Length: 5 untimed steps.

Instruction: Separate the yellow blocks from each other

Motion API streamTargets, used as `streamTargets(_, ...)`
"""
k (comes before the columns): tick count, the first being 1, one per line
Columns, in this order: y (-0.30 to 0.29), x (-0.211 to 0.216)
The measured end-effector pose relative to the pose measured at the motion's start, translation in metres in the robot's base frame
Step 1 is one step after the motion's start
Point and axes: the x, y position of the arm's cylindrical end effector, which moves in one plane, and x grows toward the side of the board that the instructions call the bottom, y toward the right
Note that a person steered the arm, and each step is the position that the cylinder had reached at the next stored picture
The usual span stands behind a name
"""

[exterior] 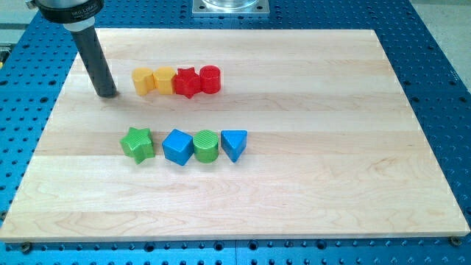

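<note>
Two yellow blocks stand side by side and touching at the view's upper left: the left yellow block and the right yellow block. The right one touches a red star block, which touches a red cylinder block, so the four form a row. My tip rests on the board to the left of the left yellow block, a short gap away, not touching it.
A lower row holds a green star block, a blue block, a green cylinder block and a blue triangular block. The wooden board lies on a blue perforated table.
</note>
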Motion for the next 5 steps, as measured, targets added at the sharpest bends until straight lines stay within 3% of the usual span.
streamTargets(4,0.004,-0.001)
streamTargets(5,0.004,-0.036)
